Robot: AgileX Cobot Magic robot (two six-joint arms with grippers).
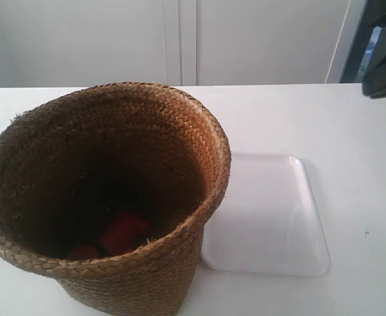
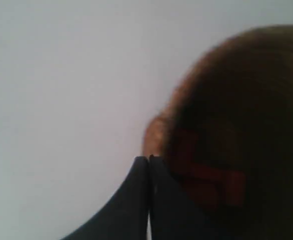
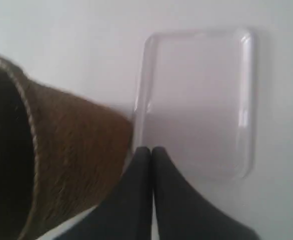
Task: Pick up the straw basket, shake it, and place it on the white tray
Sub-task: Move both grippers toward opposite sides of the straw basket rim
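The left gripper [image 2: 148, 163] and right gripper [image 3: 151, 151] hang above the counter [image 1: 358, 145], jaws pressed together. The straw basket [image 1: 147, 118] stands beside the white tray [image 1: 272, 217].

Likely lab or test room: bare white table [image 1: 367, 263], plain white wall panels [image 1: 81, 39]

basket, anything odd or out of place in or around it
Nothing looks spilled or damaged. One oddity: red things lie at the bottom of the basket, too dark to identify. The basket is upright beside the tray, not on it.
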